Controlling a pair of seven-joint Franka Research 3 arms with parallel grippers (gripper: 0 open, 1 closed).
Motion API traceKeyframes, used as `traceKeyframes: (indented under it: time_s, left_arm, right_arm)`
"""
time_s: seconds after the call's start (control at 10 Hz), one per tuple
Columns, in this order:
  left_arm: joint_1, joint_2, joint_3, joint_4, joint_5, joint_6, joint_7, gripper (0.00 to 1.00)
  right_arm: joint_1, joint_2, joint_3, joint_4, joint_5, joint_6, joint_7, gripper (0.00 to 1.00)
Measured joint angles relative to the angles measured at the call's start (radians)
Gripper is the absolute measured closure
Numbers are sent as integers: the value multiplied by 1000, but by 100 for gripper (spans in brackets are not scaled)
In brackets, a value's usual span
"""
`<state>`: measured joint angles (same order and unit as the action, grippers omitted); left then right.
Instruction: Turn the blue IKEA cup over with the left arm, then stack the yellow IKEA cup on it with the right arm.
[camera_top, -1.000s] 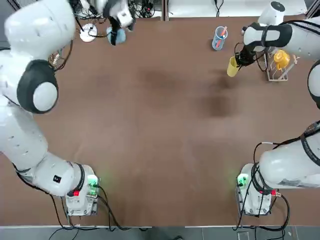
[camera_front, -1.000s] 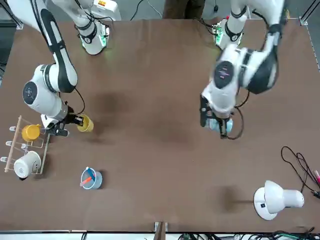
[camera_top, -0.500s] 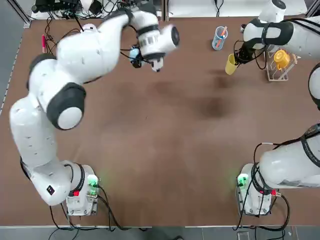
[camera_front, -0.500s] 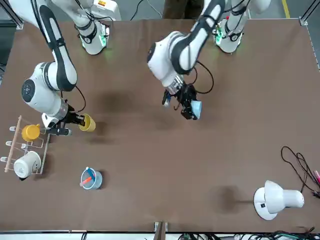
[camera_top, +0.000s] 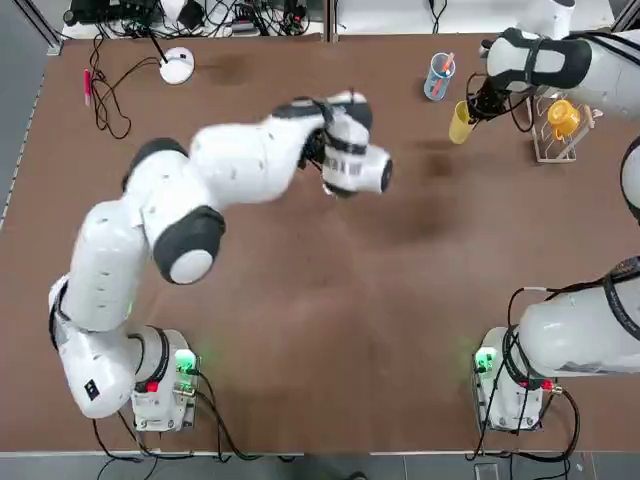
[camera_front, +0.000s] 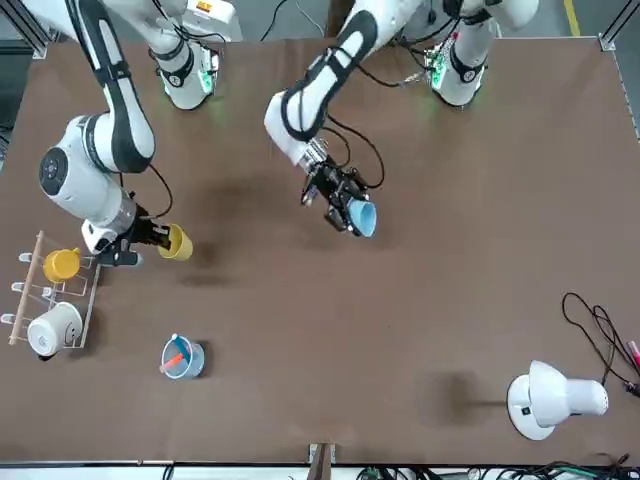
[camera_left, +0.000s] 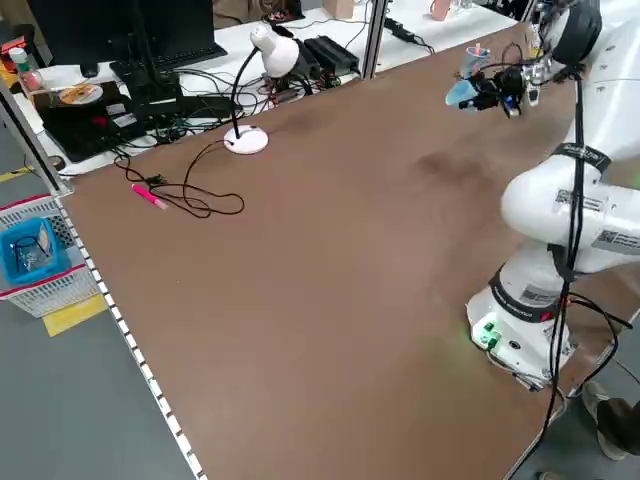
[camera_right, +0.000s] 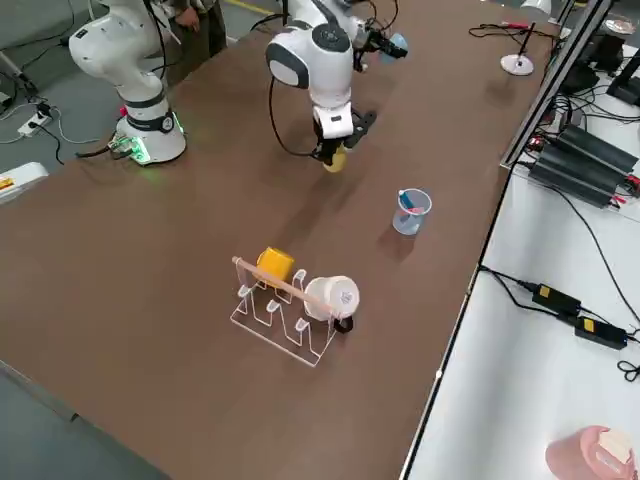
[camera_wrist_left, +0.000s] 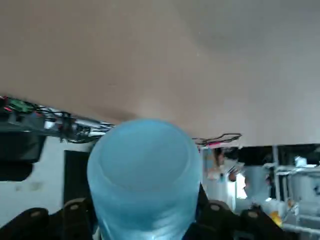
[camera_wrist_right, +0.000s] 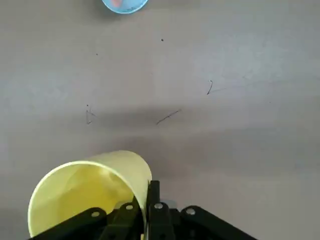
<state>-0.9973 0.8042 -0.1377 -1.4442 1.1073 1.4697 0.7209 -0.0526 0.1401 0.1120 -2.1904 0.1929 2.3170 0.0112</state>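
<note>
Brown, the wide counter (camera_top: 300, 300) spreads beneath both glossy white, black-banded robot arms. The left arm (camera_top: 250, 160) reaches inward over its middle; the right arm (camera_top: 545, 65) waits farther across, beside the white wire rack (camera_right: 282, 318) with its wooden rail.

At the left arm's tip, the dark left end effector (camera_front: 346, 210) is closed around the small pale-blue plastic cup (camera_wrist_left: 145, 170), gripping it from either side. The cup is lifted off the counter between the dark fingers, so the nearer arm for the turn is plainly the left one, which already has it. The cup's long axis is tilted, standing neither straight up nor straight down, and its closed end shows to the left wrist camera. The turn, I judge, is unfinished: that axis must come vertical with the mouth downward before release.

On the robot's right of the blue cup, well apart from it, the small bright-yellow plastic cup (camera_wrist_right: 90, 192) is in the dark right end effector (camera_wrist_right: 149, 195), its wall pinched at the rim. Its axis is slanted too. Stacking would call for a move leftward, toward the blue cup, once that stands inverted; a crooked placement could tip it.
</note>
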Motion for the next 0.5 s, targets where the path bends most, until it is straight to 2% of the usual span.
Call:
traceKeyframes:
  time_s: [0.3,0.5]
  left_arm:
    - [-71,112,28,58,54,-2,2,28]
    - [-92,149,30,66,61,-3,2,28]
  right_arm:
    - [0,-1,-3,4,0,-1,-4,96]
    - [0,-1,-6,6,0,-1,-6,96]
